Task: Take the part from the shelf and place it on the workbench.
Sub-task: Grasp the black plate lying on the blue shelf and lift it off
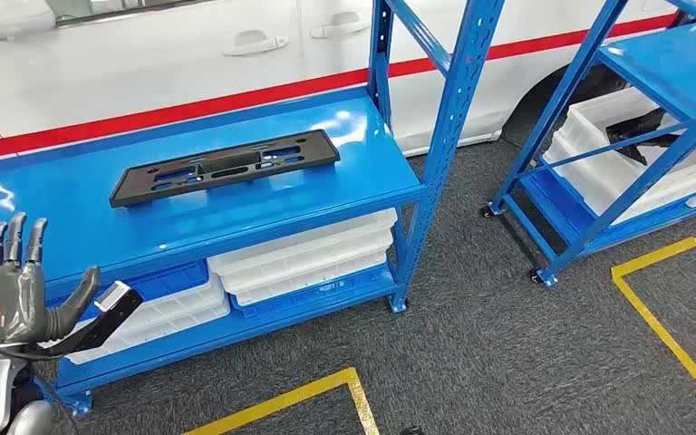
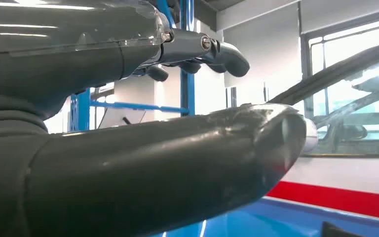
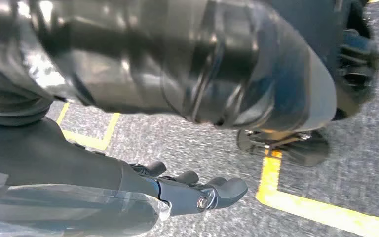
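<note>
The left robot hand (image 1: 4, 290) is raised with fingers spread and holds nothing, near the front left corner of the blue shelf (image 1: 72, 195), probably ready to reach. The right robot hand (image 3: 192, 190) hangs over the floor, fingers apart and empty. Farther, the black part (image 1: 225, 166) lies flat in the middle of the shelf top, not yet taken.
</note>
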